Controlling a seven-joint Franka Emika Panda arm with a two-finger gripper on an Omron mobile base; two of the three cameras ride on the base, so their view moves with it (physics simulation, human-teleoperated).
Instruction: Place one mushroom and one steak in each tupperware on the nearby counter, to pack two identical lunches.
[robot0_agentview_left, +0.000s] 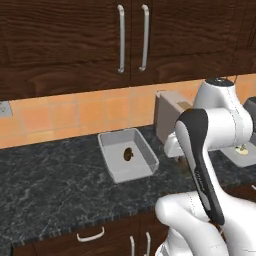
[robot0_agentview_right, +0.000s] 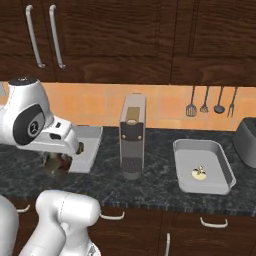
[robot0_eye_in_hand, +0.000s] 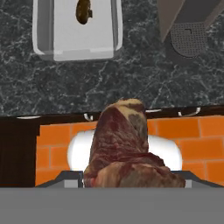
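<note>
I've got my tool (robot0_eye_in_hand: 131, 181) clamped on the marbled red-pink raw steak (robot0_eye_in_hand: 124, 144) — the shallow light-grey mushroom-holding tupperware (robot0_eye_in_hand: 43, 39) lies ahead across the dark marbled table (robot0_eye_in_hand: 109, 83), long axis pointing away.

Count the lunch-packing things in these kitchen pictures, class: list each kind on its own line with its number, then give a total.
Tupperware: 2 (left, right)
Mushroom: 2 (left box, right box)
Steak: 1, gripped by the tool
Total: 5
</note>
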